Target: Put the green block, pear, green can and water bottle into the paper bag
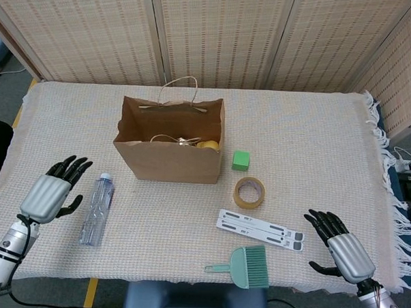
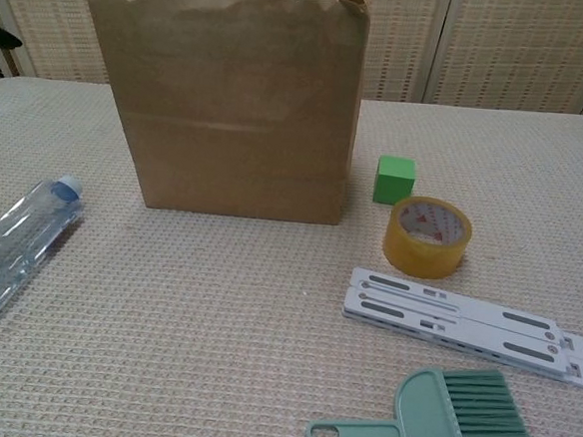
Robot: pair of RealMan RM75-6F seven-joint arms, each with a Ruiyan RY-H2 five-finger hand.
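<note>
The brown paper bag (image 1: 170, 156) (image 2: 229, 104) stands open at the middle of the table, with a yellow pear (image 1: 207, 145) showing inside. Just right of the bag sits the green block (image 1: 241, 159) (image 2: 394, 179). The clear water bottle (image 1: 97, 208) (image 2: 14, 252) lies on its side to the left of the bag, cap toward the bag. My left hand (image 1: 51, 194) hovers open just left of the bottle, apart from it. Near the front right corner my right hand (image 1: 341, 246) is open and holds nothing. No green can shows.
A roll of tape (image 1: 249, 193) (image 2: 427, 235) lies below the block. A white folded stand (image 1: 259, 230) (image 2: 464, 324) and a green hand brush (image 1: 245, 266) (image 2: 447, 431) lie toward the front edge. Wicker screens close off the back.
</note>
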